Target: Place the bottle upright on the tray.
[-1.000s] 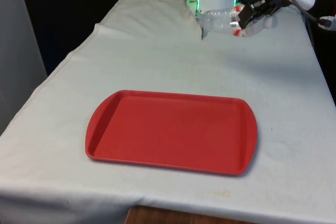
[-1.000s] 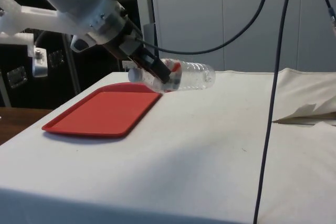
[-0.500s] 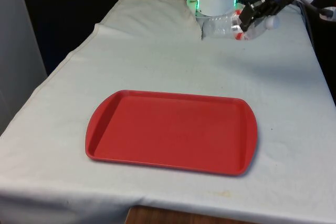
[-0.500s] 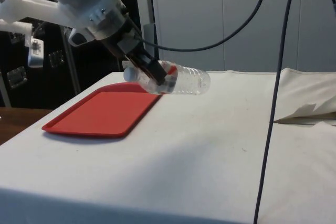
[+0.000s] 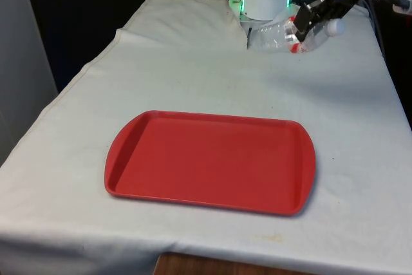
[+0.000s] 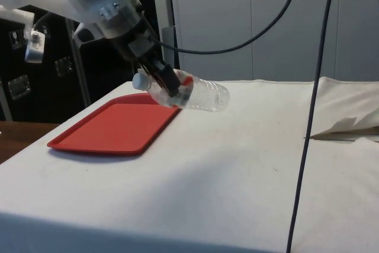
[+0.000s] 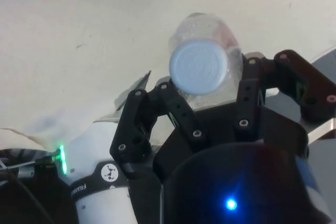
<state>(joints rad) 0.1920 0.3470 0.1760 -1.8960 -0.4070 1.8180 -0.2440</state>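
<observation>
A clear plastic bottle (image 5: 278, 34) with a pale blue cap and a red label band hangs in the air, tilted, cap end raised. My gripper (image 5: 306, 19) is shut on the bottle near its neck, at the far end of the table towards the front view's right. In the side view the bottle (image 6: 201, 94) slopes down away from the gripper (image 6: 166, 85), above the cloth. The wrist view looks straight at the cap (image 7: 199, 67), with a finger (image 7: 181, 112) on either side of the bottle. The red tray (image 5: 209, 160) lies flat at the near middle, well apart from the bottle.
The white cloth (image 5: 193, 75) has a raised fold near the robot's base (image 5: 239, 25). Black cables (image 6: 311, 87) hang down in the side view. The table edge (image 5: 399, 94) runs close by at the front view's right.
The gripper has moved and turned with the bottle. The cap end rose and the bottle's base swung down, so it now tilts more steeply.
</observation>
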